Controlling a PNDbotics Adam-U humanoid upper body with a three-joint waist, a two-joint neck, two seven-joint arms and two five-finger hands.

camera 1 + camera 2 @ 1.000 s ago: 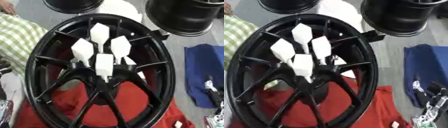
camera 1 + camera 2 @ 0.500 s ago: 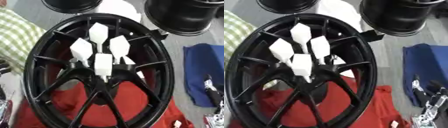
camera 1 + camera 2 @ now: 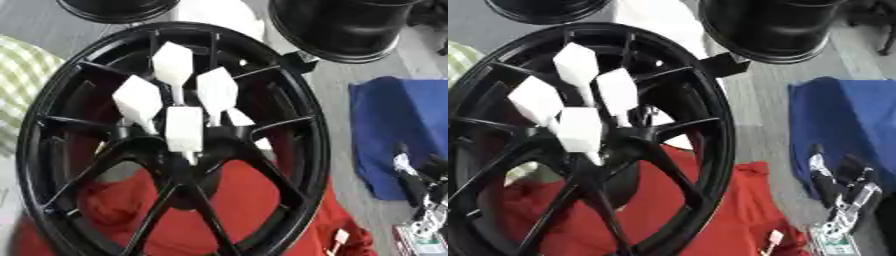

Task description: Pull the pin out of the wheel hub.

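Large black spoked wheel hub (image 3: 175, 145) lying on red cloth (image 3: 254, 200), white flat-headed pins (image 3: 184, 127) upright at its centre, right hand (image 3: 846, 192) low right beside blue cloth (image 3: 842, 120), finger state unclear.

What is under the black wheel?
A red cloth lies under the wheel, showing between the lower spokes and past the rim. A checked cloth disappears under its left edge. How far either cloth runs underneath is hidden by the spokes and hub.
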